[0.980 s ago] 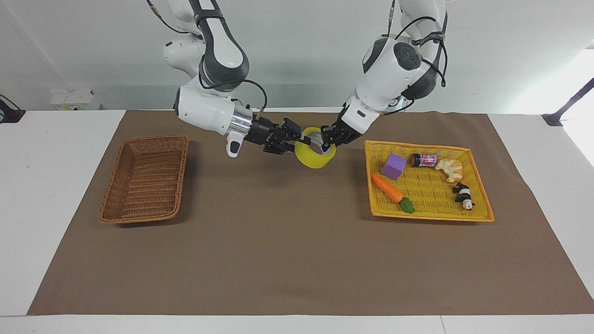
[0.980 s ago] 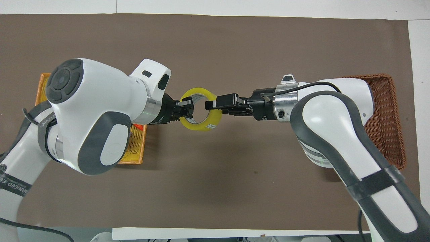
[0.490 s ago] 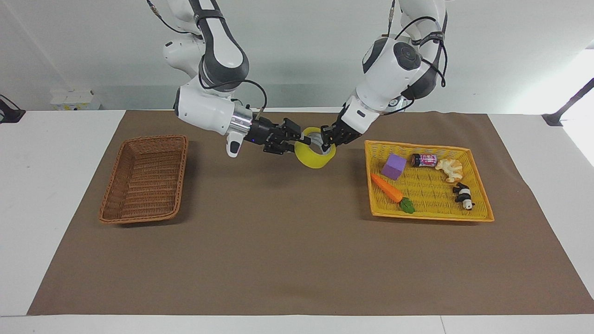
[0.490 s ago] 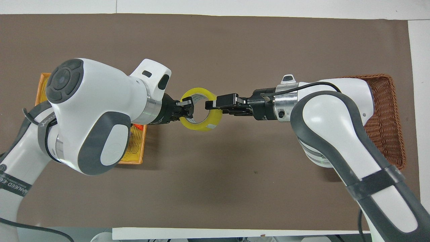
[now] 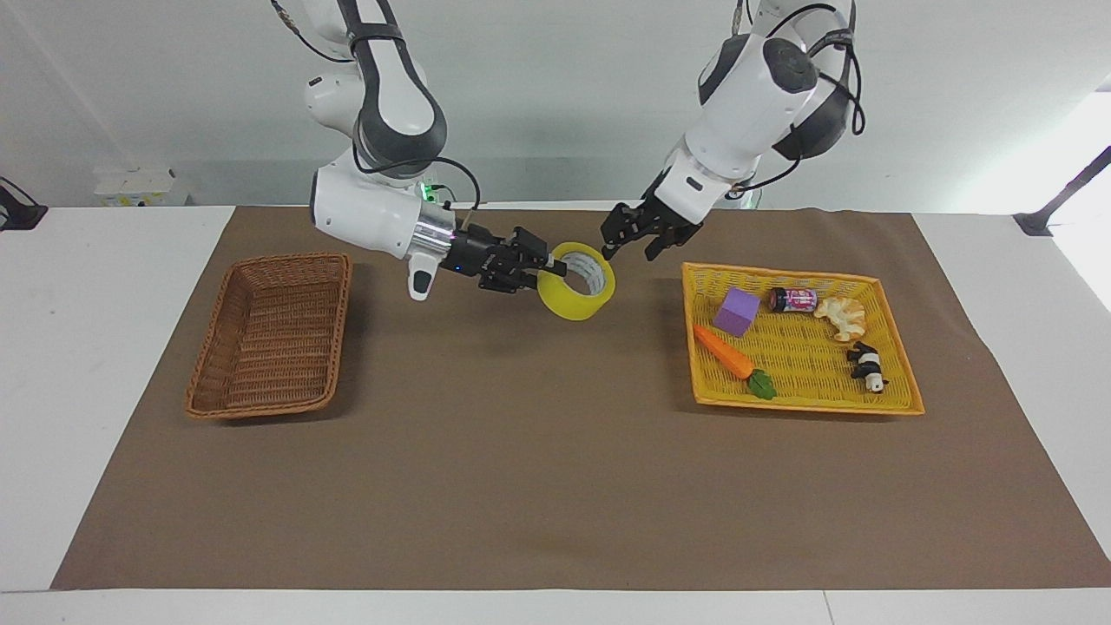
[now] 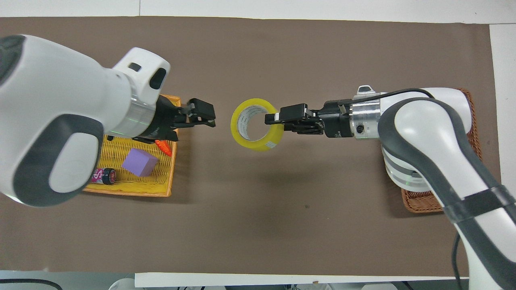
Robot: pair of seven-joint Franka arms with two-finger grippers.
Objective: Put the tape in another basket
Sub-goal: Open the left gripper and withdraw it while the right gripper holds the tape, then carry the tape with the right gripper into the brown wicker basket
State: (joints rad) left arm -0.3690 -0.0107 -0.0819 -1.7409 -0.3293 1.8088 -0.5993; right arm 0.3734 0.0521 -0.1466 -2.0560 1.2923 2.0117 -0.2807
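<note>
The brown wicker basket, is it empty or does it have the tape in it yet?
Empty. The facing view shows only bare weave inside the brown wicker basket; the tape hangs in the air, gripped by the right claw.

The wide roll of translucent yellow packing tape (image 5: 576, 292) has a glossy plastic film face and a matt white core that looks like card. The rectangular brown wicker basket (image 5: 271, 335) is rough, open-woven cane with a dull finish. The bright yellow woven tray (image 5: 798, 352) looks like smooth plastic strand, slightly shiny. A matt brown cloth-like mat (image 5: 555, 486) covers the bench (image 5: 78, 365), whose white top at both ends is smooth and faintly glossy. Both arms wear glossy white plastic shells with matt grey panels; the right arm's wrist carries a brushed metal ring (image 5: 431, 231). The right hand (image 5: 550, 263) and left hand (image 5: 627, 244) are matt black.
</note>
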